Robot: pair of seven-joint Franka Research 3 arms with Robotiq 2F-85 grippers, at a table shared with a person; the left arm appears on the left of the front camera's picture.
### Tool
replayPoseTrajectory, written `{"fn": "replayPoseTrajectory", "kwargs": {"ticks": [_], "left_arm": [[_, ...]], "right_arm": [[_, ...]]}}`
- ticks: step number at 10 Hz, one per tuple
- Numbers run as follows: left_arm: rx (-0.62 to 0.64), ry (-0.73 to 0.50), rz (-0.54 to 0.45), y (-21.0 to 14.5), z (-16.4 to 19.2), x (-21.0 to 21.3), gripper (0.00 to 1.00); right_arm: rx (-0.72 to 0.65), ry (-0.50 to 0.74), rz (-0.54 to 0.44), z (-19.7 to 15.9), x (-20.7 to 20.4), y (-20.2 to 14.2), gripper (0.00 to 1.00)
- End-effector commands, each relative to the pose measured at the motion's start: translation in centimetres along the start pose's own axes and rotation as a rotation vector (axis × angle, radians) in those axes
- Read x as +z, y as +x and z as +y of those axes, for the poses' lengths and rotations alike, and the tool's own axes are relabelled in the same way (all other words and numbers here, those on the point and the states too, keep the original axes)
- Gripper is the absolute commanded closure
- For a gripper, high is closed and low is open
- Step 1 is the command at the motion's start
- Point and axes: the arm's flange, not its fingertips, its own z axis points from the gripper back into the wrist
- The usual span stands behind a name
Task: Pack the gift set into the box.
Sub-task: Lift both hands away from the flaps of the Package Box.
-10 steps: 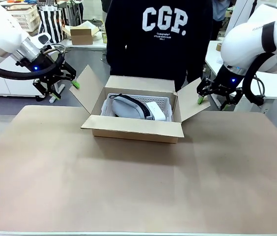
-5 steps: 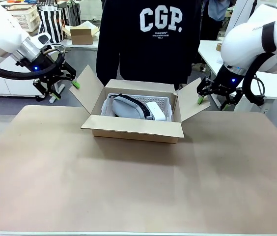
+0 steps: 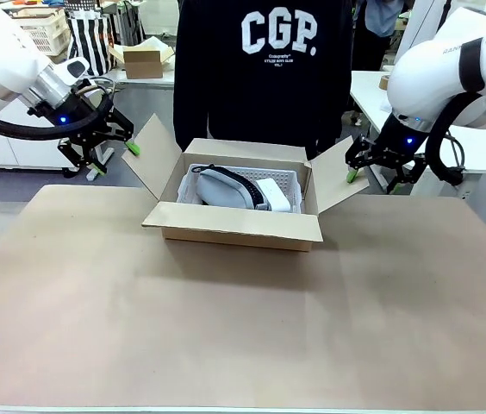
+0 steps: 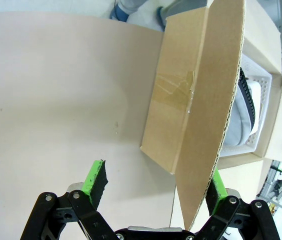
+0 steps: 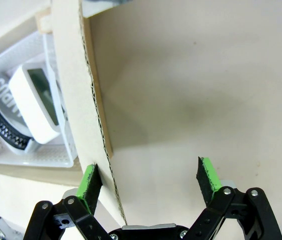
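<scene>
Only the person (image 3: 264, 78) at the far side has shifted, a little toward 9 o'clock since a second ago; the box, both arms and the load sit as they did.

The box (image 3: 241, 226) rests on the counter (image 3: 226, 345), toward 12 o'clock of its middle, with all its flaps open. Inside lies a white perforated basket (image 3: 288, 179) holding the gift set: a grey pouch (image 3: 221, 188) and, at its 3 o'clock, a white block (image 3: 276, 195).

Seen from the front, the left jaws hang at the box's 10 o'clock, just off the raised left flap (image 3: 152, 159), and the right jaws at its 2 o'clock, by the raised right flap (image 3: 338, 177).

From the left wrist, the left jaws are spread wide, and the flap's corrugated edge (image 4: 208, 150) rises between the green pads (image 4: 95, 180), much nearer the pad at 5 o'clock; it may touch that pad, but the overlap hides this. From the right wrist, the right jaws are likewise spread, gripping nothing, with the other flap's edge (image 5: 98, 150) standing just beside the pad (image 5: 87, 182) at 7 o'clock and well apart from the pad at 5 o'clock.
</scene>
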Motion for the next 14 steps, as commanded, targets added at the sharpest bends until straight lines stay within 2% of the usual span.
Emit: {"fn": "replayPoseTrajectory", "kwargs": {"ticks": [1,7,8,9,10,11,12,13,14], "left_arm": [[0.005,0.002,-0.008,0.1,-0.1,0.0,0.0],[0.005,0.002,-0.008,0.1,-0.1,0.0,0.0],[0.0,0.0,0.0,0.0,0.0,0.0,0.0],[-0.084,-0.182,0.063,-2.3,-3.5,4.2,0.0],[-0.174,-0.405,0.167,-5.5,-5.1,7.6,0.0],[-0.2,-0.55,0.212,-8.4,-5.2,10.1,0.0],[-0.192,-0.721,0.239,-11.0,-5.0,12.0,0.0],[-0.248,-0.813,0.22,-14.0,-4.7,13.4,0.0],[-0.297,-0.746,0.133,-15.8,-4.0,14.2,0.0]], "right_arm": [[-0.002,-0.012,-0.001,0.1,0.3,0.1,0.0],[0.0,0.0,0.0,0.0,0.0,0.0,0.0],[0.044,0.104,0.004,1.2,2.6,-0.4,0.0],[0.127,0.4,0.072,0.4,8.2,-2.1,0.0],[0.104,0.594,0.196,-1.5,12.7,-3.9,0.0],[0.045,0.682,0.224,-3.8,15.5,-5.8,0.0],[0.058,0.783,0.2,-6.2,17.5,-8.0,0.0],[0.138,0.916,0.21,-8.8,19.4,-10.4,0.0],[0.124,1.06,0.183,-11.6,20.9,-12.0,0.0]]}}
